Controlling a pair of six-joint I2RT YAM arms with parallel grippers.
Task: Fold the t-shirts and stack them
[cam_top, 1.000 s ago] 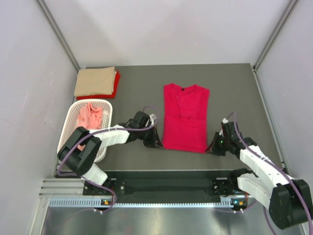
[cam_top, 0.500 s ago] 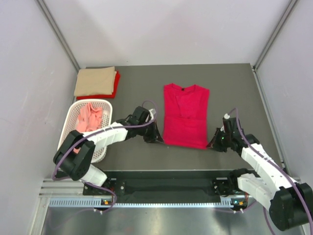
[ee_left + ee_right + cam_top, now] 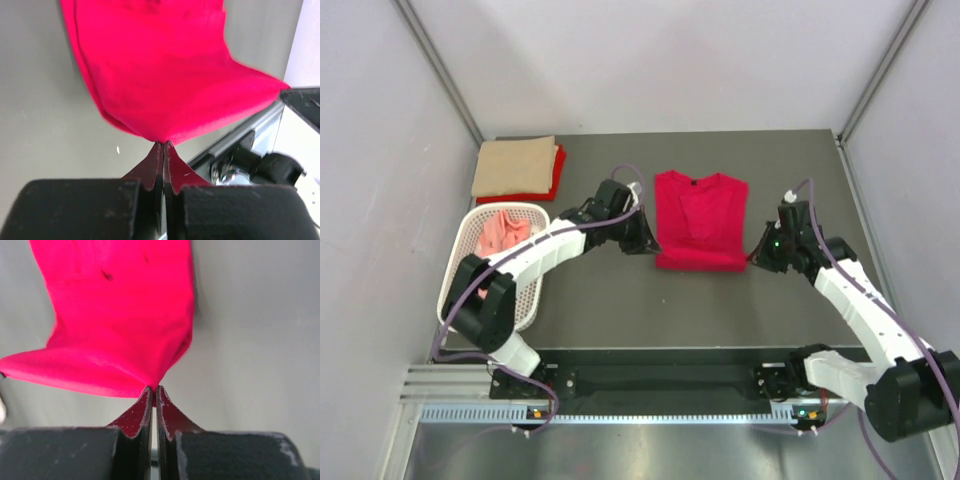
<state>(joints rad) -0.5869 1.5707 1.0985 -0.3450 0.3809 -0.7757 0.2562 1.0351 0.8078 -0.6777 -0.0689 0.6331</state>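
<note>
A bright crimson red t-shirt (image 3: 700, 215) lies in the middle of the grey table, neck to the far side, sleeves folded in. My left gripper (image 3: 648, 248) is shut on its near left hem corner and my right gripper (image 3: 752, 254) is shut on its near right hem corner. Both hold the hem lifted and doubled back over the body. In the left wrist view the red cloth (image 3: 160, 75) rises from my shut fingertips; the right wrist view shows the same cloth (image 3: 120, 320). A folded tan shirt (image 3: 514, 165) lies on a folded red one (image 3: 556, 178) at the far left.
A white mesh basket (image 3: 467, 262) with salmon pink cloth (image 3: 505, 233) stands at the left, beside my left arm. Grey walls close in the table on three sides. The metal rail (image 3: 650, 375) runs along the near edge.
Both grippers have moved away from the near edge toward the far side, carrying the hem with them. The shirt's near half now folds over, so its visible length is shorter.
</note>
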